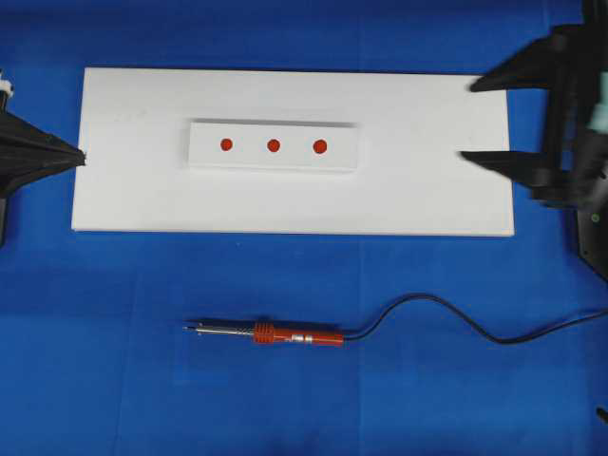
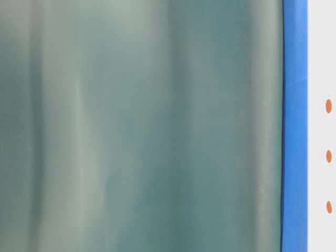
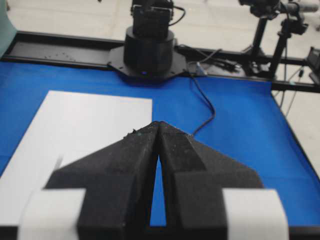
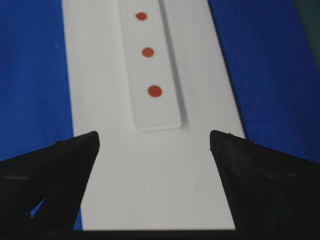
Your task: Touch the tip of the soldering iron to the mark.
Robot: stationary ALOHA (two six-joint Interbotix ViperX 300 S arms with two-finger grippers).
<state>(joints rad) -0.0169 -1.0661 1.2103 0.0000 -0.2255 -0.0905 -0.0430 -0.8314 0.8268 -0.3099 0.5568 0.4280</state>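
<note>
Blue table cover (image 1: 285, 399) beneath white board (image 1: 427, 190)

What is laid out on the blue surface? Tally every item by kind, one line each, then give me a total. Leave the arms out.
Red marks: 3
White raised strip bearing the marks: 1
Large white board under the strip: 1
Soldering iron, with black cord: 1
Total: 6
</note>
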